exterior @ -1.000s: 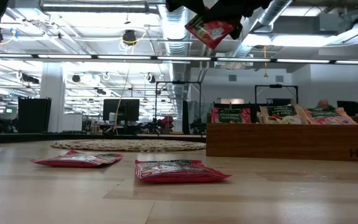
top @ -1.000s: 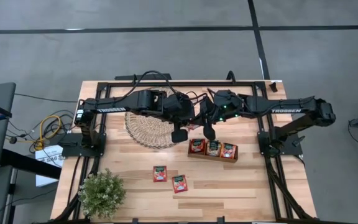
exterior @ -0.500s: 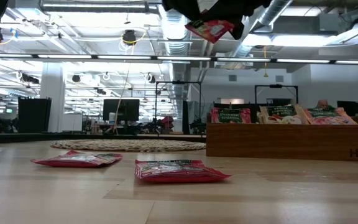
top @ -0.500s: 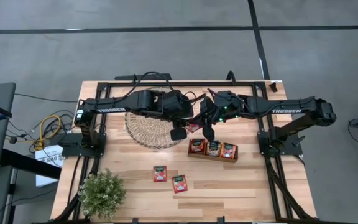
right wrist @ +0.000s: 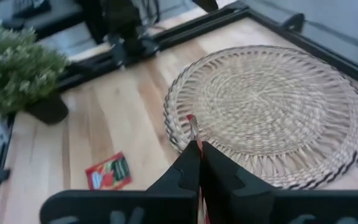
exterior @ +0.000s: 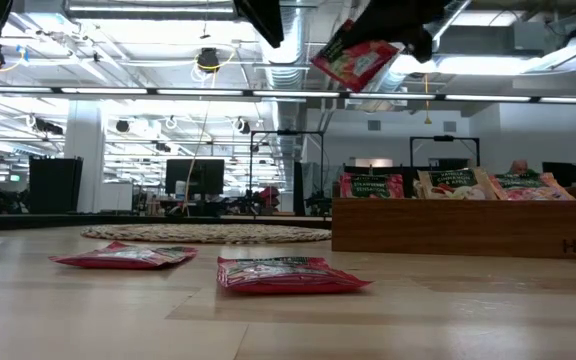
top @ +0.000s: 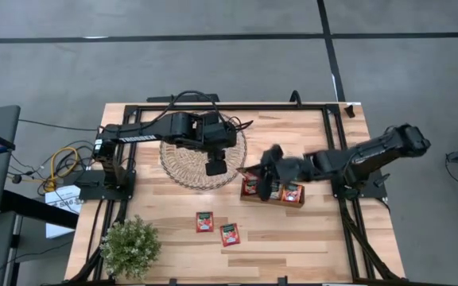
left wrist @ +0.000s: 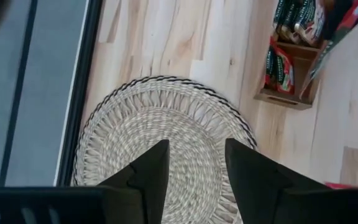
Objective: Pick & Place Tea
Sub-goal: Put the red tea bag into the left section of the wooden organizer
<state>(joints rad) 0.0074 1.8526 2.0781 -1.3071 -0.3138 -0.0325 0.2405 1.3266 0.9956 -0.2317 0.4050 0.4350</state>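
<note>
Left arm extended over the large round woven wicker mat [top: 203, 154]; left end effector [top: 215, 167] above the mat, fingers [left wrist: 149, 174] parted and holding nothing. Two loose flat square red tea sachets [top: 204, 222] [top: 230, 233] lie flat on the light wooden table [top: 293, 238], near its front edge. Right arm reaches high over the narrow brown three-compartment wooden tray [top: 273, 191]; right end effector [top: 266, 187], fingers closed, pinches one red tea sachet [exterior: 356, 58] by its edge, tilted, in the air above the tray, which holds further sachets [exterior: 371, 186] standing upright.
</note>
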